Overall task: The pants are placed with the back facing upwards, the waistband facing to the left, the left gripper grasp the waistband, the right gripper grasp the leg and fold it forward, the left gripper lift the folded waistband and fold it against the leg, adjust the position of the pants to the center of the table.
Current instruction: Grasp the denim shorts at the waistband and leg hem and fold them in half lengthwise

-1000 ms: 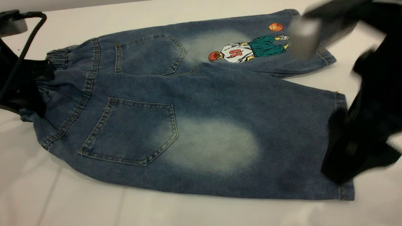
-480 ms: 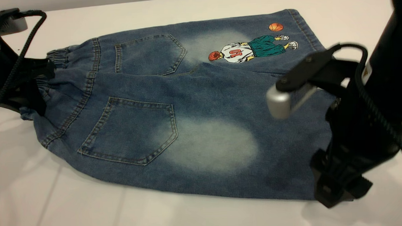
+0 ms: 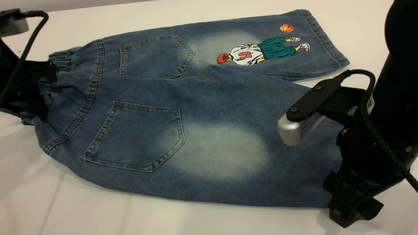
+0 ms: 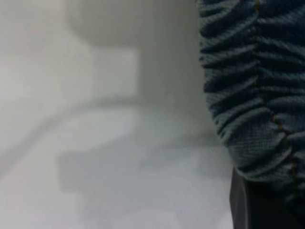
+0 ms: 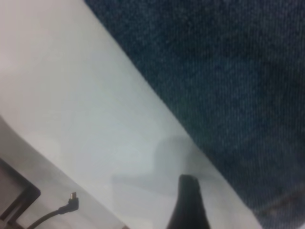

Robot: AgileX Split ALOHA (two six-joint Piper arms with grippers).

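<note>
The pants [image 3: 208, 107] lie flat on the white table [image 3: 57, 209], back pockets up, waistband [image 3: 60, 60] to the left. My left gripper [image 3: 35, 93] is shut on the bunched waistband. In the left wrist view the ruched elastic [image 4: 248, 86] runs down onto a dark finger [image 4: 243, 205]. My right gripper [image 3: 350, 206] stands low at the near hem corner of the plain leg [image 3: 231, 151], open. In the right wrist view one fingertip [image 5: 188, 205] is over bare table just beside the denim edge [image 5: 228, 86]; the other finger is hidden.
The printed leg [image 3: 262, 49] lies at the back right. The right arm's silver camera block [image 3: 294, 128] hangs over the plain leg. A black cable [image 3: 16, 66] trails from the left arm. Beyond the table edge lie a loose cable and a dark object [image 5: 57, 210].
The right arm swung in from the back right and came down to the plain leg's near hem corner. The left gripper and the pants have not moved.
</note>
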